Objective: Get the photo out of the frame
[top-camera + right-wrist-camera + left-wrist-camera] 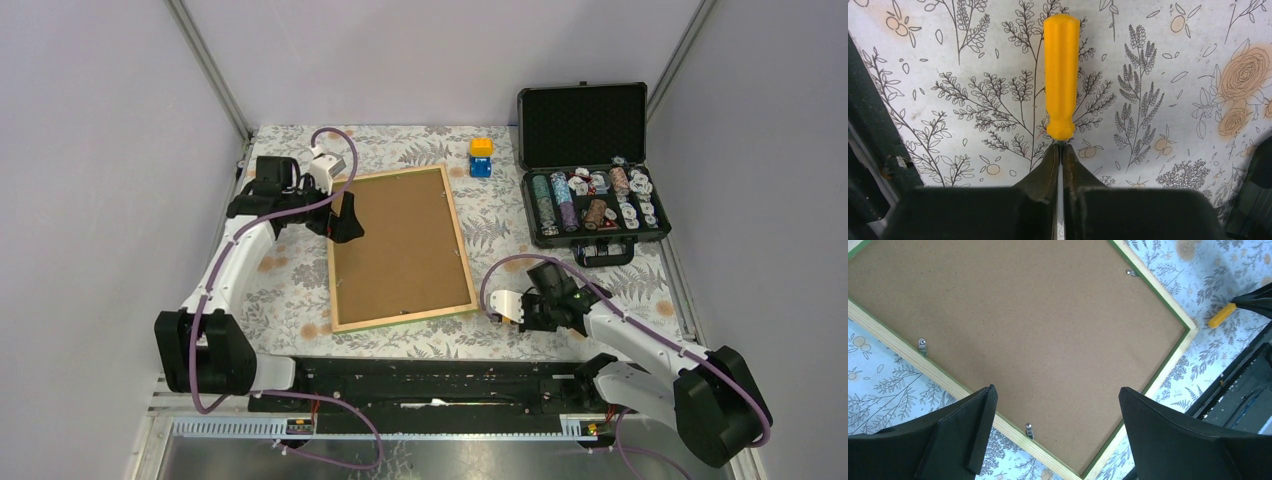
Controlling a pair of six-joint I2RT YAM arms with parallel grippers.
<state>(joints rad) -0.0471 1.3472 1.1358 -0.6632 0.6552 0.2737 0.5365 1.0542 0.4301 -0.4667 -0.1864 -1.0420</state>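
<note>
One bench (pixel 400 140) under a floral-print cloth carries one rectangular frame (pixel 402 245), lying back up at its middle: brown fibreboard inside a pale wood rim with a thin green edge. One black hard case (pixel 582 125) stands open at the far right. There are two claws. The left claw (pixel 1055 395) hangs spread wide above the board, holding nothing. The right claw (pixel 1060 150) is pinched tight on the thin metal shank of one yellow-handled screwdriver (pixel 1062 75). Three small metal clips (pixel 921 346) show along the board's edge.

frame (pixel 402 248), face down, brown back up
</note>
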